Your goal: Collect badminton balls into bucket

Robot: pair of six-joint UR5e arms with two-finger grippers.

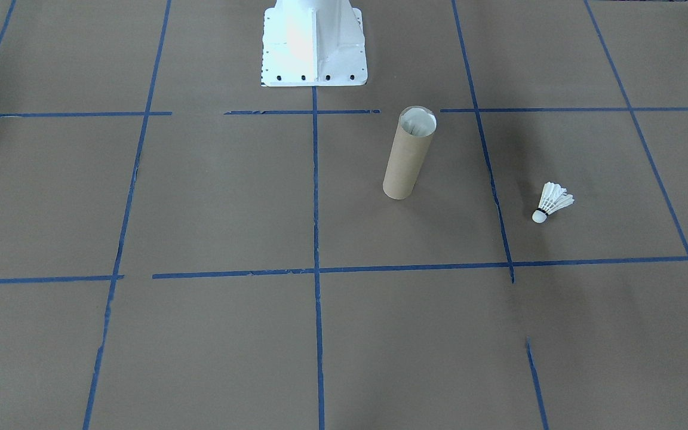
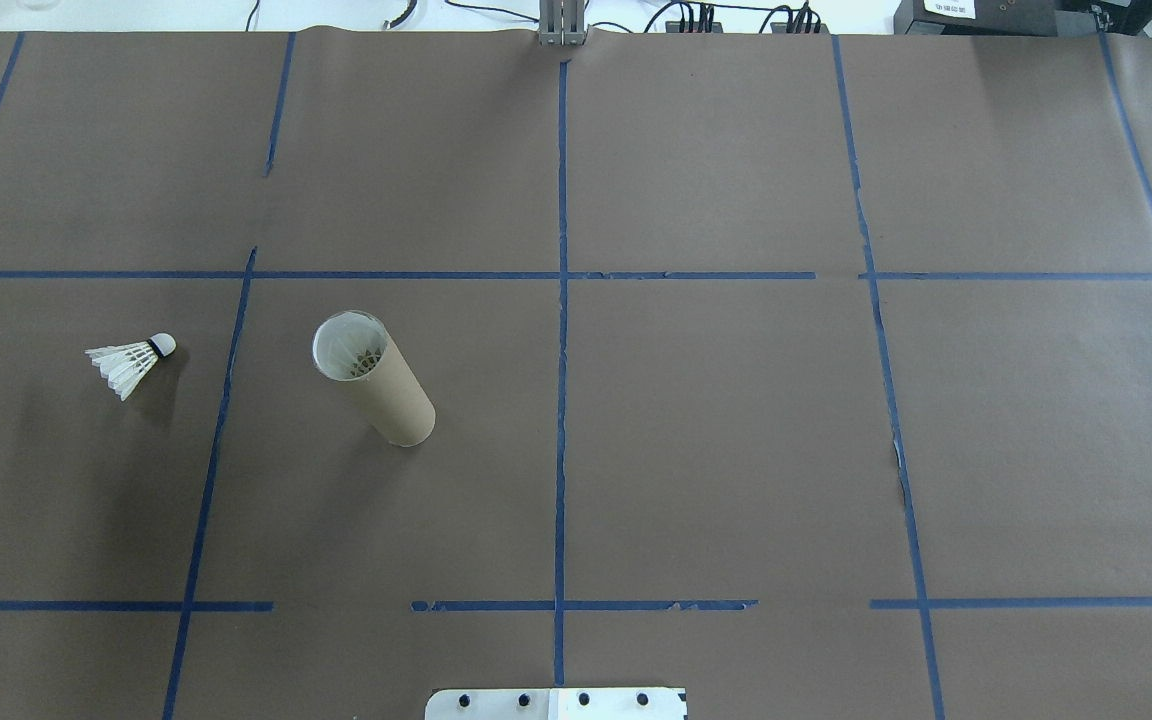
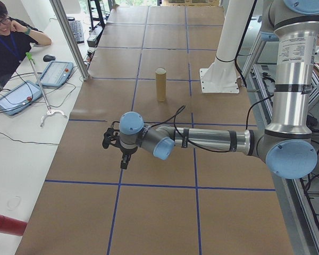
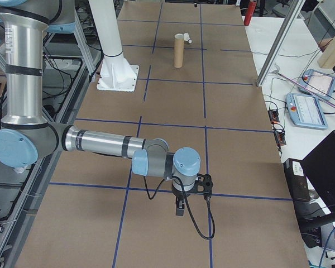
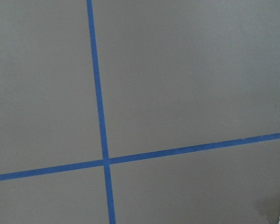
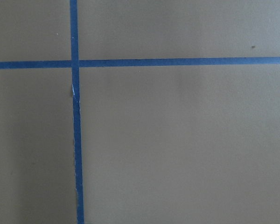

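Item: shuttlecock (image 2: 133, 364), lying beside upright tube (image 2: 373, 379), apart from it. My left gripper (image 3: 118, 144) and right gripper (image 4: 187, 192): jaws open. Risk: crushed feathers; nudged tube topples.

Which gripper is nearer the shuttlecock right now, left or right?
Left. The shuttlecock lies on the robot's left side of the tube, and the left gripper hangs over that end of the table. The right gripper is over the opposite end.

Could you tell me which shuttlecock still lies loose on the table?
The shuttlecock on its side left of the tube; another's feathers show only inside the tube.
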